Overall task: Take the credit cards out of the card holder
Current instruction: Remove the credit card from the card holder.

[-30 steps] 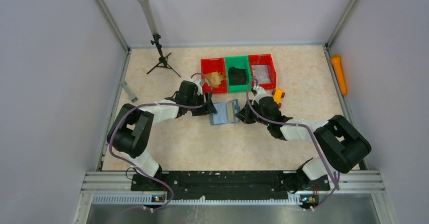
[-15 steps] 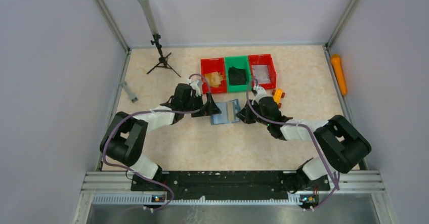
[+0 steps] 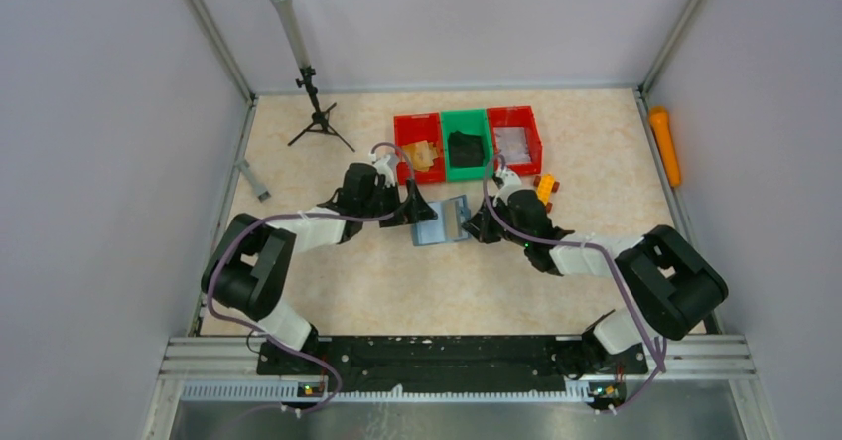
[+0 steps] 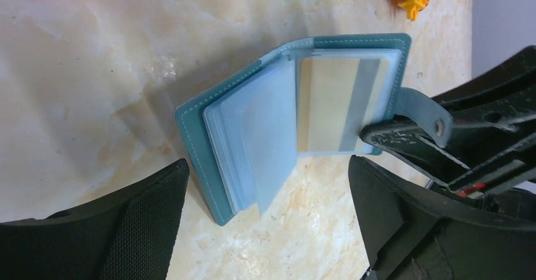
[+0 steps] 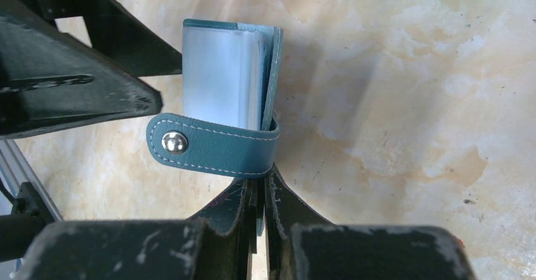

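No legible text or labels

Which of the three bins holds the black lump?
The green middle bin; the left red bin holds tan pieces, the right red bin something pale.

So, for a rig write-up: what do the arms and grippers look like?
The left arm and right arm have white links and bulky black joints, each trailed by a purplish cable. The left gripper and right gripper are black, angular.
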Tool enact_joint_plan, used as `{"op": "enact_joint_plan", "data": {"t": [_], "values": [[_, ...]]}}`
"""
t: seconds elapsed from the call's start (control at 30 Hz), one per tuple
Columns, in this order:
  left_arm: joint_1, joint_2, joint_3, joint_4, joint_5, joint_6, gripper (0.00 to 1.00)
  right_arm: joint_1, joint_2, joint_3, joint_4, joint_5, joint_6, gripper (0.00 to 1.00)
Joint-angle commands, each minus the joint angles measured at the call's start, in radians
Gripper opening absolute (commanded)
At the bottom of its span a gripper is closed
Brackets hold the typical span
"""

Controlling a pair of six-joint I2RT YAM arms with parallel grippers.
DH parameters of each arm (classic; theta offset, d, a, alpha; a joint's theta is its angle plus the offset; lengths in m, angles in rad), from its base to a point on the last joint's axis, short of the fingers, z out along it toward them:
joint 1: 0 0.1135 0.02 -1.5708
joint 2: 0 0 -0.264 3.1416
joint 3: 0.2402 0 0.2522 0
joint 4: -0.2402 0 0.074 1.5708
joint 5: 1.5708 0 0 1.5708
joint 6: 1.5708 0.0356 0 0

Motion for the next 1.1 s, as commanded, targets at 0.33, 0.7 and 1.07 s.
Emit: {"op": "enact_joint_plan", "data": {"t": [0.33,0.7,1.07], "values": [[0.012,0.159,0.096,-0.013,0.128,-0.021,0.69,0.010,0.038,0.024,0.101,-0.068,0.026,0.00],[0.015,0.152,0.089,0.013,0.136,-0.018,0.13,-0.001,0.051,0.000,0.230,-0.204,0.066,0.17],[0.015,0.152,0.098,-0.001,0.146,-0.008,0.01,-0.008,0.089,0.003,0.257,-0.232,0.085,0.29]]}}
